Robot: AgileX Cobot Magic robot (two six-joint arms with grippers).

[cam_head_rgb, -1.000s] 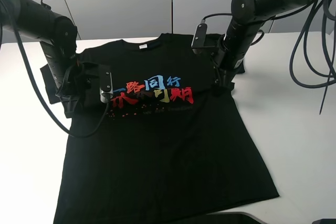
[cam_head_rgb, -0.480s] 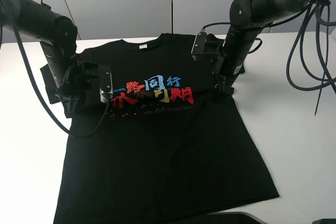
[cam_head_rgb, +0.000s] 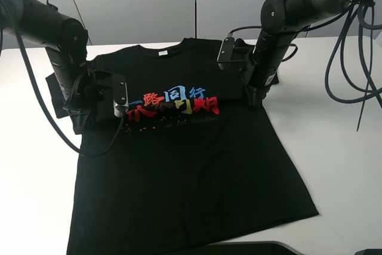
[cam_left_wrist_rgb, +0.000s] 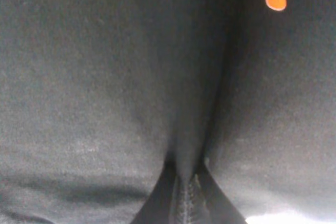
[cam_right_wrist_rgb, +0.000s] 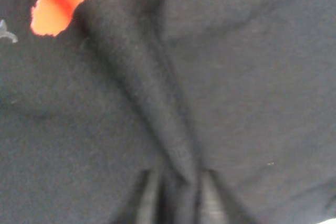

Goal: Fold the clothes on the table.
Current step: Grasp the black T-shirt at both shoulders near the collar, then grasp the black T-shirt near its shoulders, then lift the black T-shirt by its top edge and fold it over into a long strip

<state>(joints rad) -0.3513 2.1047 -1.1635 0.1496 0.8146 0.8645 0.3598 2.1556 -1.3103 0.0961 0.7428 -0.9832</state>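
— What's on the white table?
— A black shirt, spread flat, print facing up, collar toward the wall.
— And the grippers?
— The left gripper is clamped on a pinch of shirt near the sleeve on its side. The right gripper squeezes a raised ridge of cloth beside the print.

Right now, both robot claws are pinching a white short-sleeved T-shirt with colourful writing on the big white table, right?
No: the short-sleeved T-shirt with colourful writing is black, not white, as the exterior high view shows. The left gripper and right gripper do each pinch it on the big white table.
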